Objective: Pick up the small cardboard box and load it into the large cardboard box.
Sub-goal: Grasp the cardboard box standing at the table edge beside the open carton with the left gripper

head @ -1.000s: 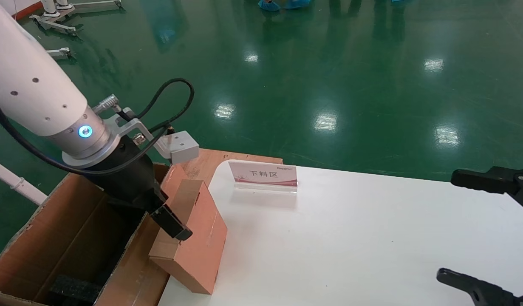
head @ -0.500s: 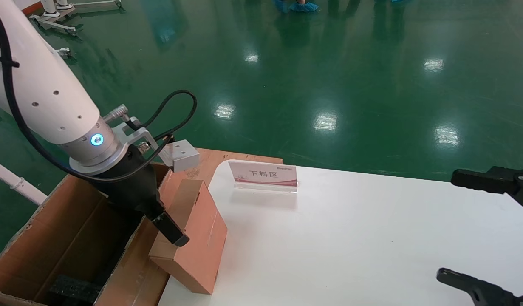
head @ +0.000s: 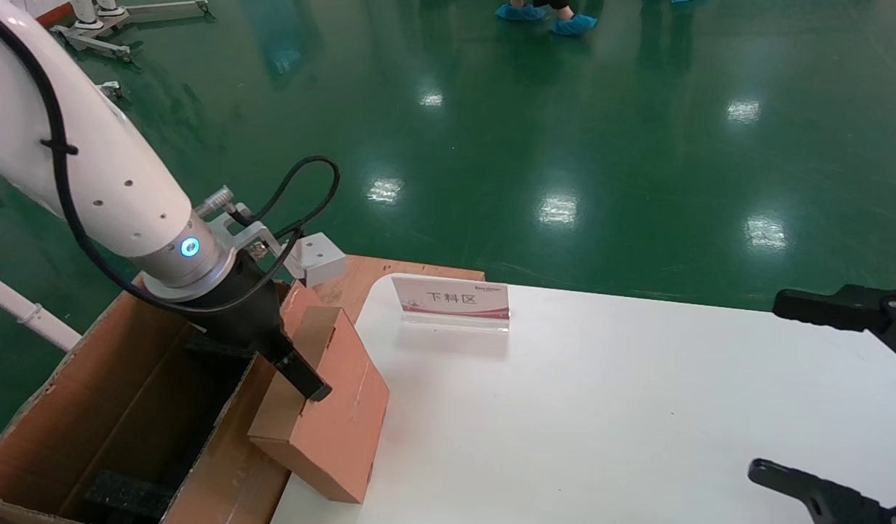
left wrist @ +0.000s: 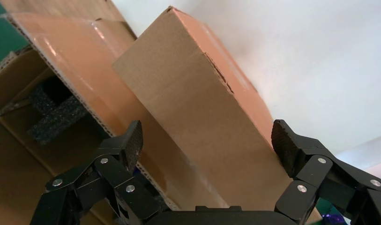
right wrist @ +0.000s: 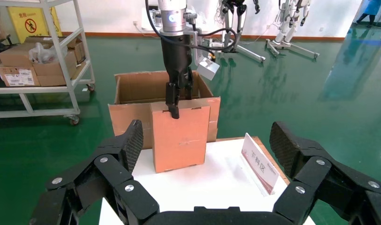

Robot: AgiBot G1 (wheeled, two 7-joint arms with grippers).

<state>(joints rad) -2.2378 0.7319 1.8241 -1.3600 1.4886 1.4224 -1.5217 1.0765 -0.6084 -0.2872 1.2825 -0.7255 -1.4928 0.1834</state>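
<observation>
Orange-brown small cardboard box (head: pixel 324 415) tilted on white worktop (head: pixel 600 407) left edge; left end effector (left wrist: pixel 208 145) spread, straddling it, ungrasped. Grasp step; next: clench, lift into large brown corrugated cardboard box (head: pixel 91 407). Right end effector (right wrist: pixel 205 143) parked, released.

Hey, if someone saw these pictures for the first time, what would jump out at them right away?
First, the left gripper, jaws open astride the small cardboard box, which stands tilted at the white table's left edge, against the large cardboard box. Then the glossy green floor beyond, and the pink-edged sign at the table's far edge. The right gripper hangs open far right.
</observation>
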